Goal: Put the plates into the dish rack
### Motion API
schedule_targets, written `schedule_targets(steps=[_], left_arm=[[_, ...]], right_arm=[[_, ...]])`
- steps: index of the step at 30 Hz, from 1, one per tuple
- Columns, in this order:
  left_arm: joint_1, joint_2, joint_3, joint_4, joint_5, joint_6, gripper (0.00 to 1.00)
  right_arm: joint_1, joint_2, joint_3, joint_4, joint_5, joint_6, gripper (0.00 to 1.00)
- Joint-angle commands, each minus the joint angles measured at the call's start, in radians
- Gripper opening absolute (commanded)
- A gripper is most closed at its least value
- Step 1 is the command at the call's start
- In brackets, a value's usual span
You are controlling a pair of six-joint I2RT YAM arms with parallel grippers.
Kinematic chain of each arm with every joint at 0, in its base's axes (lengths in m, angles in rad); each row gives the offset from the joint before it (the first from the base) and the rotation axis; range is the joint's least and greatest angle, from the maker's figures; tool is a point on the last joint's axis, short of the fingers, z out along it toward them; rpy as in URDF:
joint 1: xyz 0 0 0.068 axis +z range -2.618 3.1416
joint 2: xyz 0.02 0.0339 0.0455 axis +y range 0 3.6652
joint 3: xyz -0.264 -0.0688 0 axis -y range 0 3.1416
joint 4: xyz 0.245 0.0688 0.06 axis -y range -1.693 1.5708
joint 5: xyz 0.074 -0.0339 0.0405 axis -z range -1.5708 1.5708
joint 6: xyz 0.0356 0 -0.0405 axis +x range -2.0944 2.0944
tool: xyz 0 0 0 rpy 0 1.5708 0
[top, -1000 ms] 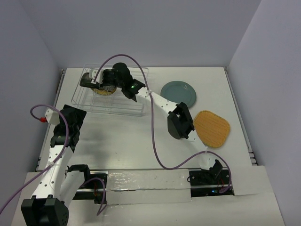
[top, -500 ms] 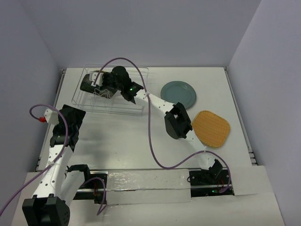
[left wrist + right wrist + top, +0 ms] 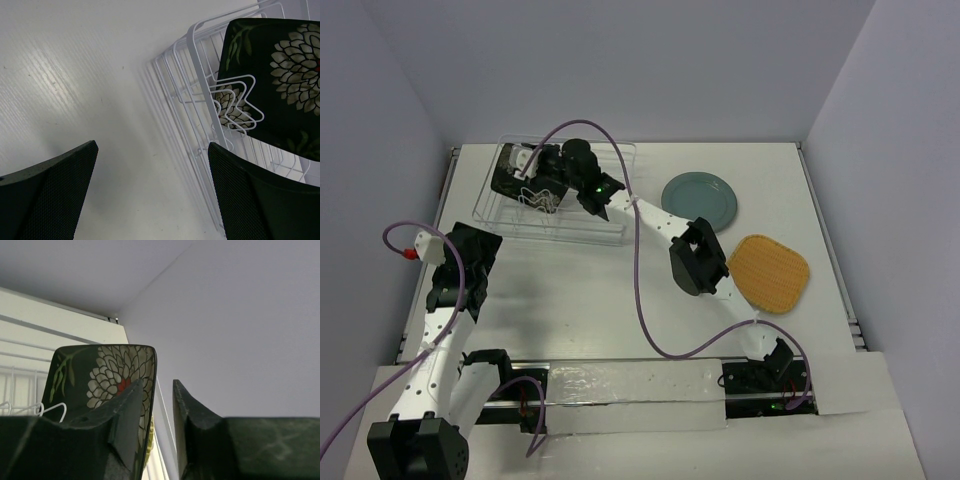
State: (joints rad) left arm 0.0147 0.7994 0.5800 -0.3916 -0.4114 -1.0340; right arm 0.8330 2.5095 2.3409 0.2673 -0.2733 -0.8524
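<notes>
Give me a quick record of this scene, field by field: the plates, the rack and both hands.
rack: far left of table
flowered black plate: standing on edge in rack
teal plate: flat, right of rack
orange plate: flat, nearer than teal plate
right hand: over rack beside black plate, slightly open, empty
left hand: wide open, empty, by rack's corner

Top view: the right tool (image 3: 542, 180) covers part of the black floral plate (image 3: 506, 165) in the dish rack (image 3: 590, 232); anything beneath it cannot be identified. Right wrist view: the tool's fingers (image 3: 125, 410) hide the plate's lower part, and a yellow sliver (image 3: 148, 437) behind it is too small to identify. Left wrist view: plate and rack are cut off at the right edge
</notes>
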Motion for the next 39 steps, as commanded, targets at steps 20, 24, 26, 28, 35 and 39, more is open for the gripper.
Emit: schedule_targets(steps=[20, 24, 26, 28, 35, 39], left_arm=[[0.037, 0.086, 0.085, 0.147, 0.111, 0.097, 0.99], [0.048, 0.164, 0.104, 0.215, 0.14, 0.095, 0.99], [0.055, 0.211, 0.132, 0.228, 0.143, 0.095, 0.99], [0.057, 0.243, 0.143, 0.239, 0.139, 0.093, 0.99], [0.074, 0.363, 0.187, 0.33, 0.167, 0.078, 0.99], [0.074, 0.438, 0.212, 0.372, 0.188, 0.071, 0.99]], right_arm=[[-0.122, -0.426, -0.497, -0.072, -0.098, 0.424, 0.71], [-0.132, -0.378, -0.47, -0.095, -0.081, 0.435, 0.71], [-0.14, -0.333, -0.421, -0.11, -0.093, 0.45, 0.7], [-0.141, -0.294, -0.365, -0.125, -0.103, 0.453, 0.69], [-0.147, -0.146, -0.195, -0.149, -0.073, 0.492, 0.66], [-0.152, -0.104, -0.176, -0.154, -0.076, 0.504, 0.65]])
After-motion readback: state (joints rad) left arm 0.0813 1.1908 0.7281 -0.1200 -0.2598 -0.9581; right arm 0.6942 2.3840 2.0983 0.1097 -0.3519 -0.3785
